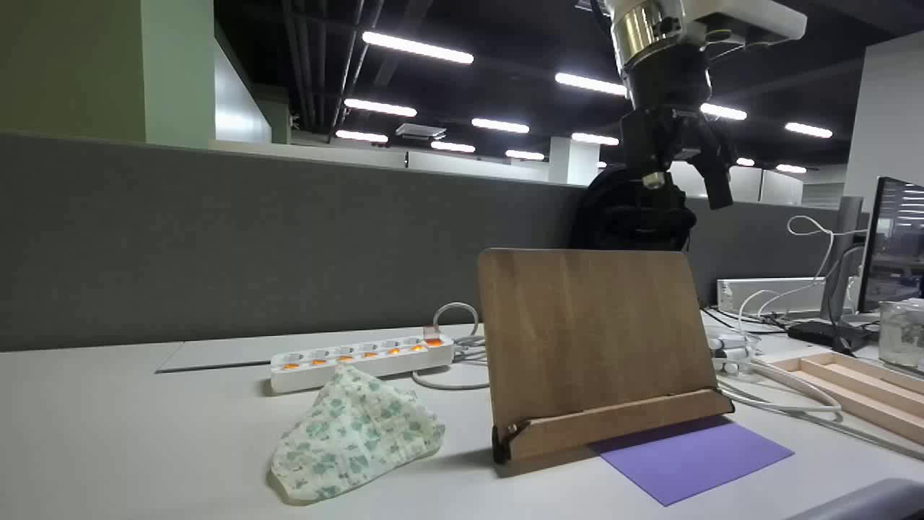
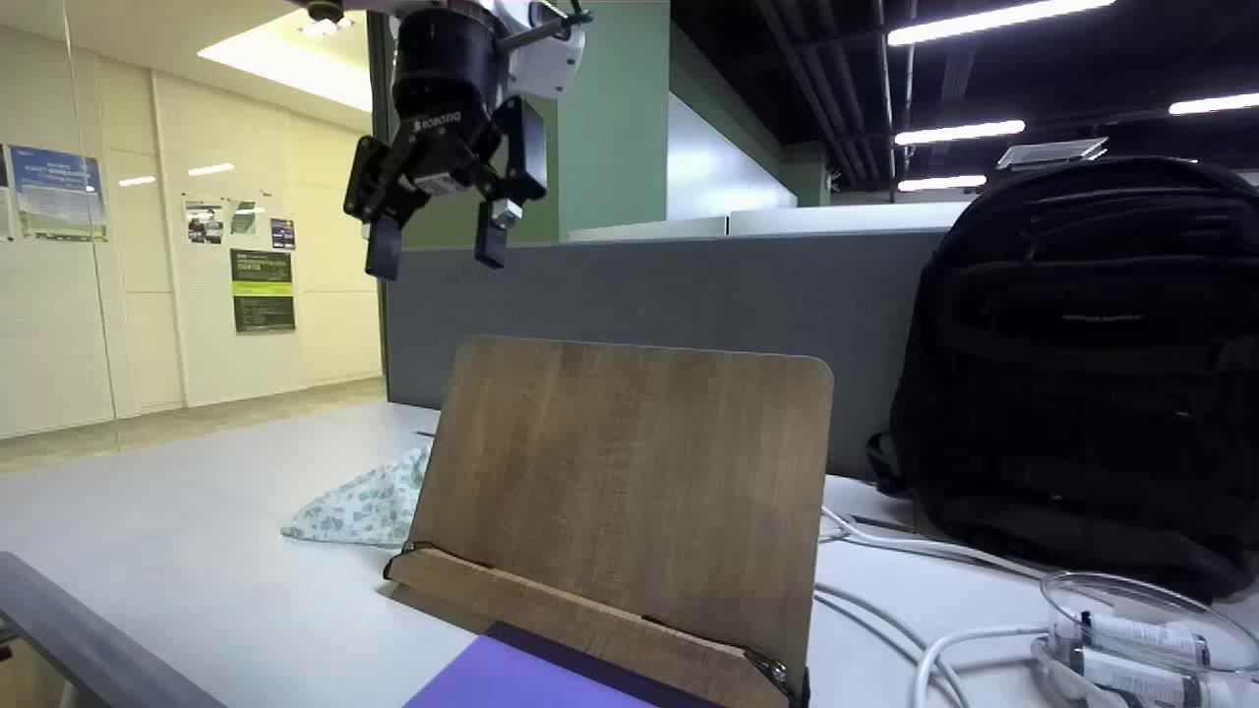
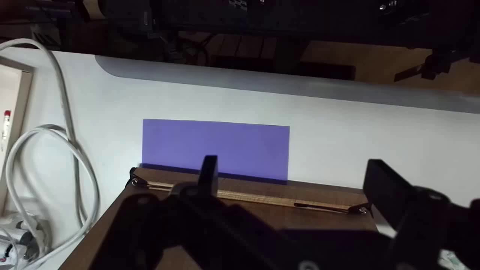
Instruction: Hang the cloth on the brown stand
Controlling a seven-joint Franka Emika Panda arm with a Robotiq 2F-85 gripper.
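The cloth, white with green print, lies crumpled on the table beside the stand. In an exterior view the stand partly hides the cloth. A sliver of the cloth shows at the wrist view's bottom right corner. The brown wooden stand leans back with a ledge at its foot. It also shows in an exterior view and below the jaws in the wrist view. My gripper is high above the stand, open and empty. Its spread fingers show in an exterior view and the wrist view.
A purple sheet lies under the stand's front. A white power strip with cables is behind the cloth. A black backpack leans on the grey partition. A clear container and a wooden tray are beside the stand.
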